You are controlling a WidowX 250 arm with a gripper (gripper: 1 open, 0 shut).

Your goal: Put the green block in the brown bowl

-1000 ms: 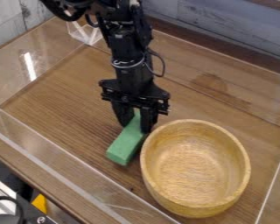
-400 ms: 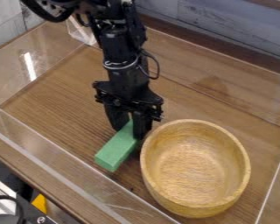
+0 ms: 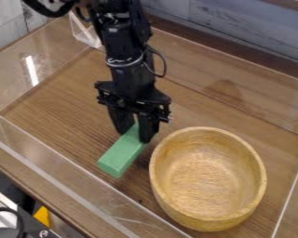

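Although the block (image 3: 120, 155) is gripped, it is not yet over the bowl (image 3: 209, 178), and that sideways gap is what the coming move is judged to turn on. A single dark robot arm is seen reaching down from the top of the view, with its gripper (image 3: 135, 133) pointed straight down. The jaws are seen partly closed, clamped on the upper end of the block.

The block is a flat green bar. It is held tilted, its upper end between the jaws and its lower end slanting down and away from the bowl, toward the near left corner of the table (image 3: 64, 112). Whether that lower end touches the wood or hangs just above it cannot be told. Its long axis runs roughly from the bowl's left rim outward, down and to the left.

The bowl is a large round wooden one, empty, sitting just right of the gripper and a little nearer the camera. Its left rim lies just beside the jaws, and the block sits wholly outside it, to its left.

A lift to clear the thick rim, then a short carry to the right over the hollow, is judged to be needed. A risk is seen that the trailing low end could catch on the rim.
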